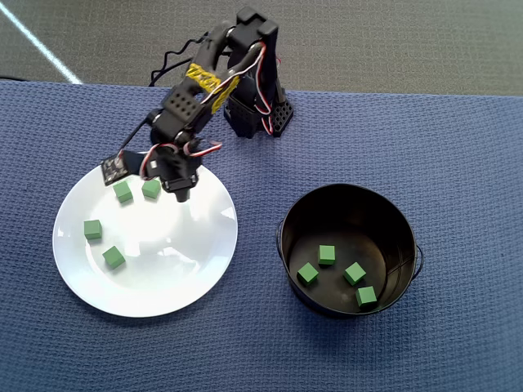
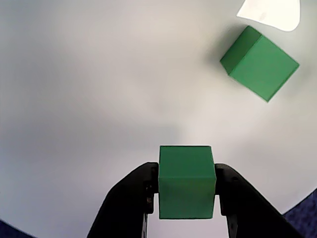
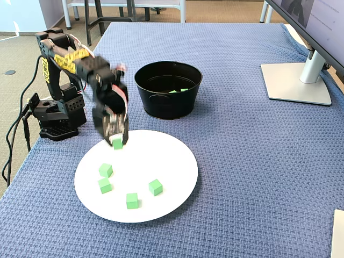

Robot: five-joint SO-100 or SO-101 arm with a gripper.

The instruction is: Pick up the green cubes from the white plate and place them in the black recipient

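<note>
The white plate point(image 1: 163, 290) lies left of the black recipient point(image 1: 288, 245) on a blue cloth. My gripper point(image 2: 186, 174) is shut on one green cube point(image 2: 186, 181), holding it low over the plate's rim side nearest the arm base. In the fixed view that held cube point(image 3: 117, 143) shows between the black fingers point(image 3: 110, 126). From overhead the gripper point(image 1: 181, 193) hides it. Several loose green cubes point(image 1: 113, 257) rest on the plate, the closest point(image 2: 259, 63) just ahead of the jaws. Several more cubes point(image 1: 327, 255) lie inside the recipient point(image 3: 167, 105).
The arm base point(image 3: 56, 115) stands at the cloth's edge with cables trailing off the table. A monitor stand point(image 3: 295, 80) sits at the right in the fixed view. The recipient's tall wall rises beyond the plate.
</note>
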